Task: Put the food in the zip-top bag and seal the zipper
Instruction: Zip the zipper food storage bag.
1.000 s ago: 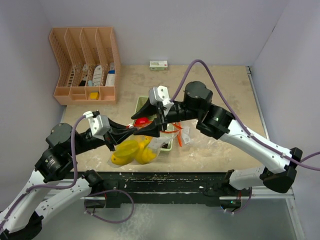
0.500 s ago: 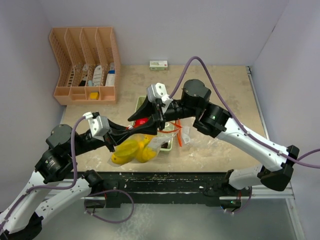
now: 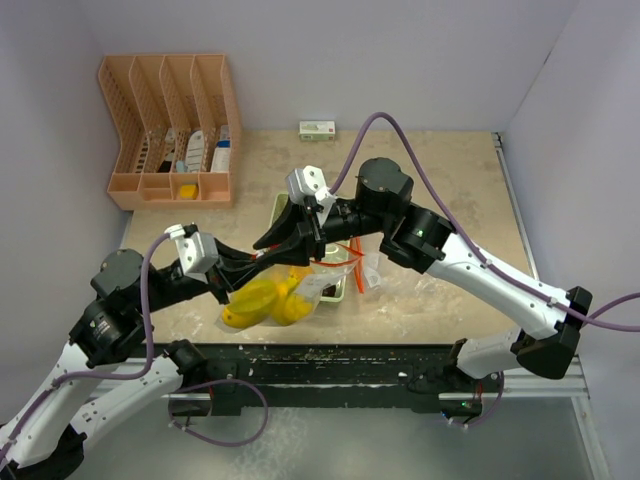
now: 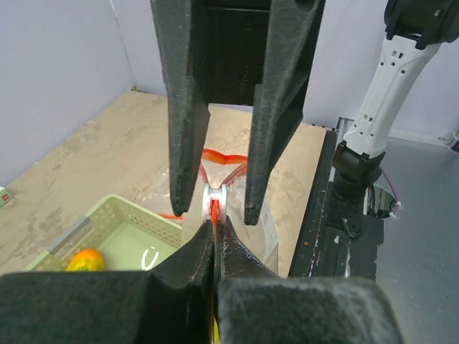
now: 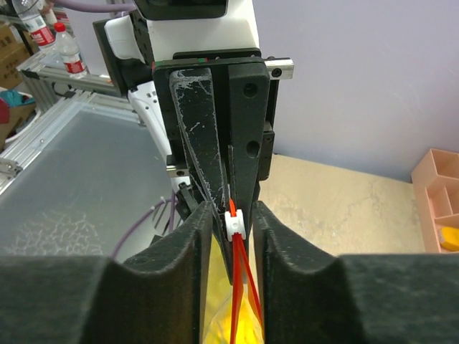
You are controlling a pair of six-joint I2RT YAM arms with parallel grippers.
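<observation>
The clear zip-top bag (image 3: 300,290) hangs above the table's front, holding yellow toy fruit (image 3: 255,300). My left gripper (image 3: 268,265) is shut on the orange-red zipper (image 4: 222,159) at one end of the bag's mouth; the wrist view shows its jaws (image 4: 215,231) pinched on the strip. My right gripper (image 3: 290,248) is open, its fingers straddling the white slider (image 5: 234,224) without touching it. The zipper's two strands (image 5: 238,287) spread apart below the slider, over yellow fruit (image 5: 247,326). A small orange (image 4: 86,259) lies in the pale green tray (image 4: 136,222).
The green tray (image 3: 279,207) sits mid-table, mostly under the arms and bag. An orange desk organizer (image 3: 170,130) stands at the back left. A small white box (image 3: 317,130) lies by the back wall. Walls close in left, back and right.
My right gripper has moved left and toward the left gripper, closing in round the slider. It now hides the red fruit seen earlier in the tray. The left gripper and bag have held still.
</observation>
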